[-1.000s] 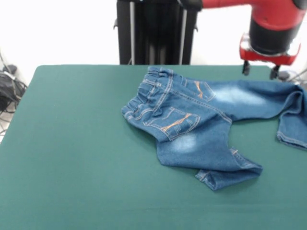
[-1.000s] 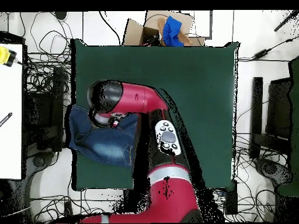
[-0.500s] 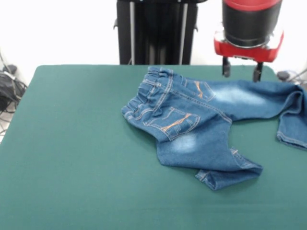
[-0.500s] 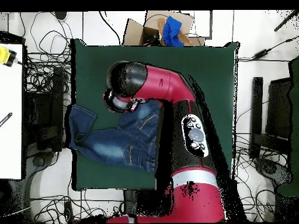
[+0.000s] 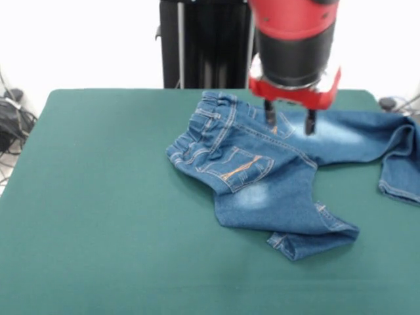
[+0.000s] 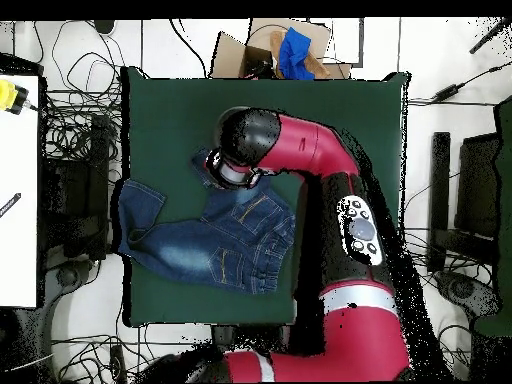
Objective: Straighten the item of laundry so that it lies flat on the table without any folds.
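The small blue denim jeans (image 5: 282, 167) lie crumpled on the green table (image 5: 98, 216), waistband toward the far middle. One leg stretches to the right edge and folds back. The other leg is folded under near the front. Orange stitching shows on the back pockets. My gripper (image 5: 289, 122) hangs open and empty high above the folded near leg of the jeans. In the overhead view the jeans (image 6: 195, 245) lie at the table's (image 6: 340, 120) left side, and the arm's head (image 6: 243, 150) covers the gripper.
The black pedestal (image 5: 213, 42) stands behind the table's far edge. Cables lie off the table at the left (image 5: 13, 125). In the overhead view a cardboard box with blue cloth (image 6: 285, 50) sits beyond the table's top edge.
The gripper has moved left from the right leg's far end, now over the folded near leg of the jeans. The jeans have not moved.
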### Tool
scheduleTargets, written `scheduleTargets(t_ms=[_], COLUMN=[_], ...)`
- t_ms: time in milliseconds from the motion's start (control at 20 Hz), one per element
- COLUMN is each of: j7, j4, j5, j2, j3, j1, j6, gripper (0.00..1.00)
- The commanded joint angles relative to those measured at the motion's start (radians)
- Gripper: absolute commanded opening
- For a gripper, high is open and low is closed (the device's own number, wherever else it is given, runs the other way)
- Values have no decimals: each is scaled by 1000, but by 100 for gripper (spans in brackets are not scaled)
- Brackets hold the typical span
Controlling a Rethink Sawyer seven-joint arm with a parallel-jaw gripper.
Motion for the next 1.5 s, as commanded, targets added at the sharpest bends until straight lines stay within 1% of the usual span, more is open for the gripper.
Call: scheduleTargets(t_ms=[50, 400, 550, 650, 750, 800, 900, 1050, 1200, 1350, 1400, 1500], j7=[-229, -182, -163, -143, -91, -65, -26, -41, -83, -87, -83, -79], j4=[132, 287, 305, 286, 263, 256, 235, 165, 132, 151, 146, 108], j5=[-154, -229, -275, -308, -329, -326, -308, -278, -281, -307, -319, -347], j2=[83, 57, 86, 145, 183, 195, 194, 209, 220, 223, 237, 298], j3=[83, 114, 113, 109, 94, 93, 96, 114, 120, 104, 96, 80], j1=[-37, -89, -98, -101, -80, -72, -47, -34, -43, -54, -52, -46], j6=[-153, -314, -399, -465, -523, -541, -529, -447, -411, -451, -476, -532], gripper=[100, 100, 100, 100, 100, 100, 100, 100, 100, 100, 100, 100])
